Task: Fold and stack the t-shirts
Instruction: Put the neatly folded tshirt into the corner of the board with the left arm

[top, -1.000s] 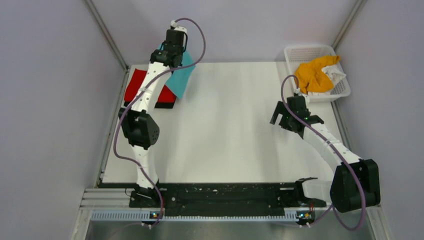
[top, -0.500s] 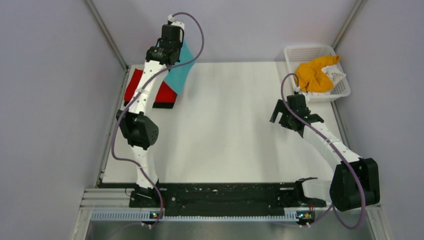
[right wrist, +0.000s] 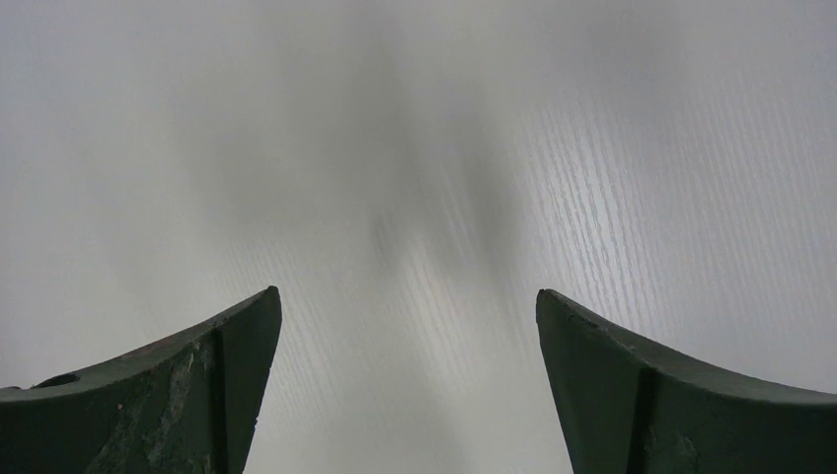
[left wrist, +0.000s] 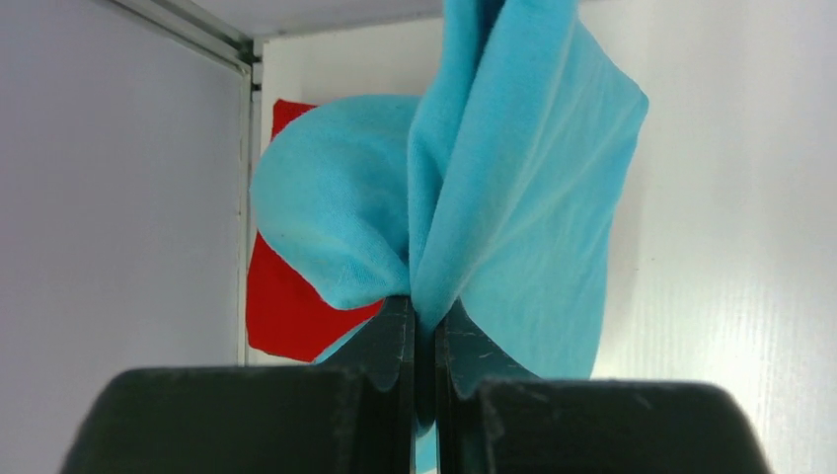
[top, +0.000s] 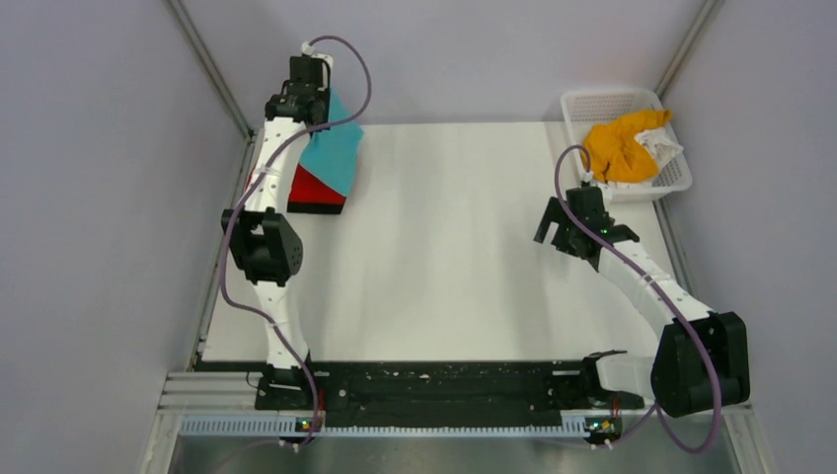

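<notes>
One second on, left tool (left wrist: pixel 422 324), clenched on the turquoise shirt (top: pixel 333 158), has carried it over the red shirt (top: pixel 316 191), far-left corner. Stacking seems next; right tool (right wrist: pixel 409 326) gapes empty.

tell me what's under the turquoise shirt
A red shirt lies flat below the turquoise shirt, which hangs pinched in the left tool. A black layer shows under the red one's near edge. The rest of both is covered.

2 white arms (top: pixel 646 272), black joints (top: pixel 265 247), purple cables (top: pixel 557 178), dark jaws.
</notes>
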Tool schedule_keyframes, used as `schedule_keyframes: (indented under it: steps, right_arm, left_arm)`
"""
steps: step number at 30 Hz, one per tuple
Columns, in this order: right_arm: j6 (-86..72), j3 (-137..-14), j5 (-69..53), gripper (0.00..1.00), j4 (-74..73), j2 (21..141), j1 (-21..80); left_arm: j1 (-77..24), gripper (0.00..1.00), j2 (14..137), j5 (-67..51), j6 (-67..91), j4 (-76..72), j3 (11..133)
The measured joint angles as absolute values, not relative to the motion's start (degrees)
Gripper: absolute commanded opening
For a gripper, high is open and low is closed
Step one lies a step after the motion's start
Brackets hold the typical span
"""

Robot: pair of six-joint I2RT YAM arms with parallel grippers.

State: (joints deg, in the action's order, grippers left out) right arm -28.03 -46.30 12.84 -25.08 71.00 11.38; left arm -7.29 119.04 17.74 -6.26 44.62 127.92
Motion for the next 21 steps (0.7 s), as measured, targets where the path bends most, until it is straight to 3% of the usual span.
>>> schedule_keyframes:
  steps: [21]
  right_arm:
    - [-28.0, -48.9, 14.0, 0.99, -26.7, 73.0, 11.4]
  left_arm:
    - [5.1, 0.00, 131.1, 15.3, -9.9, 41.6, 125.4]
